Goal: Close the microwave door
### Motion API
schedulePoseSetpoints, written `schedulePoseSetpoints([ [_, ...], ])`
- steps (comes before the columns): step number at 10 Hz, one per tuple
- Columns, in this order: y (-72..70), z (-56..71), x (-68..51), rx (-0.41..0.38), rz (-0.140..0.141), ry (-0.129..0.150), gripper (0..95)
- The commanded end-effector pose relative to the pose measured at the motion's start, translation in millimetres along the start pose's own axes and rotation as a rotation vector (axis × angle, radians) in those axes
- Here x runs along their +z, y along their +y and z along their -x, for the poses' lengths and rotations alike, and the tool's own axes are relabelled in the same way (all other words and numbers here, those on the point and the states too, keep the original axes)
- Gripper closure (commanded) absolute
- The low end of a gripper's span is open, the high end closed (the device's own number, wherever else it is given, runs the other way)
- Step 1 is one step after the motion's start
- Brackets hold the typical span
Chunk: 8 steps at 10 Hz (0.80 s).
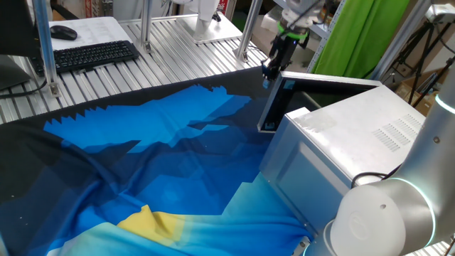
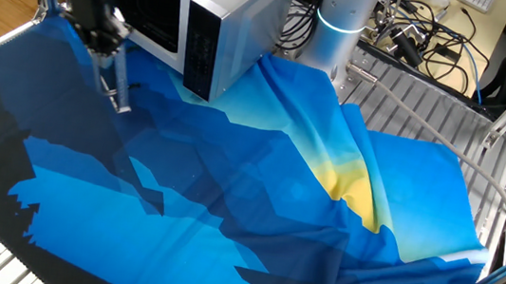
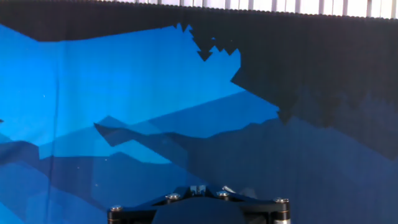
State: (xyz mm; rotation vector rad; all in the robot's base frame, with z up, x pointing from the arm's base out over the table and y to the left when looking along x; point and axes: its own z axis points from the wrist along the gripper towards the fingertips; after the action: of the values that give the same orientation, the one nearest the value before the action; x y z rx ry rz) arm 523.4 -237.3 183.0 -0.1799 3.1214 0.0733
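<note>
Blue wrinkled cloth (image 1: 178, 163) under boxy metal microwave (image 1: 355, 135) — claw (image 2: 118, 88) fingers look together, w/ door (image 1: 274, 103) open.

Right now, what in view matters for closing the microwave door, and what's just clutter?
Job:
microwave
microwave door, swung open
end effector, at the door's outer edge; it is shut

Lying about:
blue cloth over the table
keyboard
mouse
cables behind the arm base
</note>
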Motion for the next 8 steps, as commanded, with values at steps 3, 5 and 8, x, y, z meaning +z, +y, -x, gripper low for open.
schedulePoseSetpoints([
  [3,6.2,-9.3,5.2,0.006,0.004,0.009,95.0],
  [5,9.9,-14.4,8.4,0.017,0.006,0.002,95.0],
  [8,5.3,-1.7,2.1,0.006,0.007,-0.051,95.0],
])
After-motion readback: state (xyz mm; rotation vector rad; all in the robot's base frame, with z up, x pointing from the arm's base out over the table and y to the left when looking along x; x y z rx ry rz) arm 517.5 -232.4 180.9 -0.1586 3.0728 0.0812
